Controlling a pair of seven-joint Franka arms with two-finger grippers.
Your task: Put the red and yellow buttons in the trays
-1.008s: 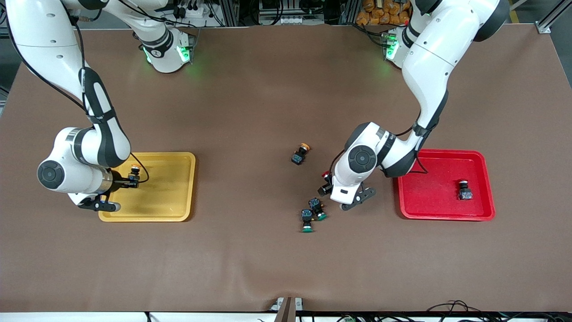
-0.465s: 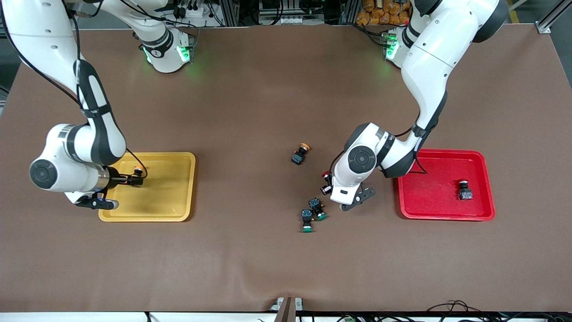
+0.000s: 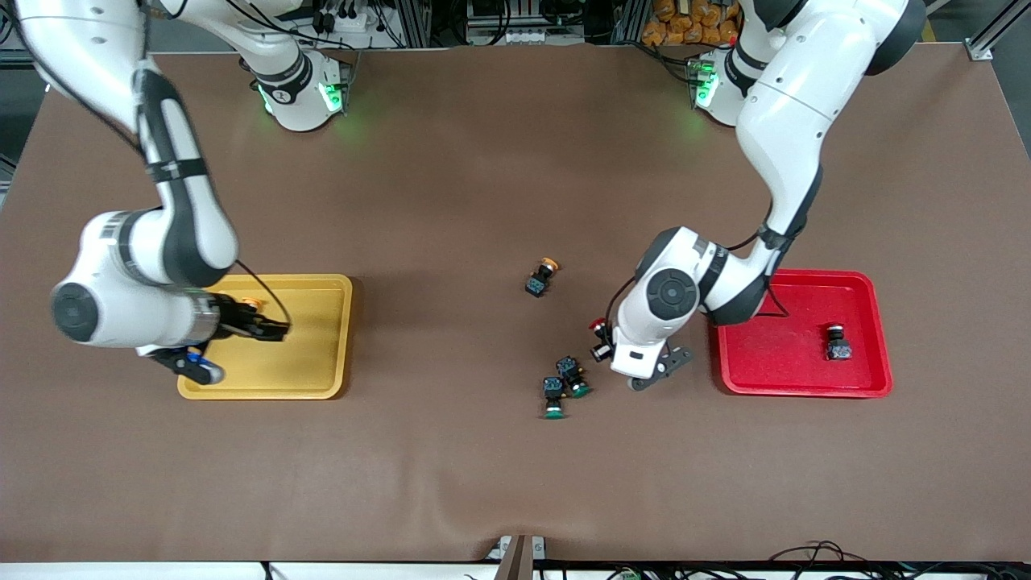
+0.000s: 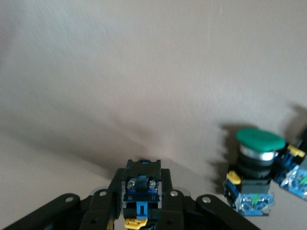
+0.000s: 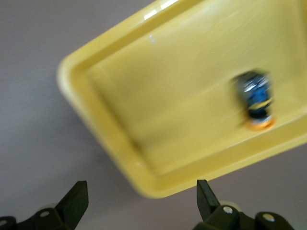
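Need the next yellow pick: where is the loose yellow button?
In the front view, the loose yellow button lies mid-table, farther from the camera than the two green buttons.

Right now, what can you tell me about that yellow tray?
The yellow tray is a shallow rectangle of glossy, plastic-looking material with rounded corners and a raised rim. It lies flat on the brown table toward the right arm's end. One yellow-capped button lies on its side inside. The right claw, fingers open, hovers above it, not touching.

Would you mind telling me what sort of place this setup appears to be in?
Probably a robotics lab or test cell: two arms are bolted to a brown-matted table, with aluminium framing and cabling along its edge.
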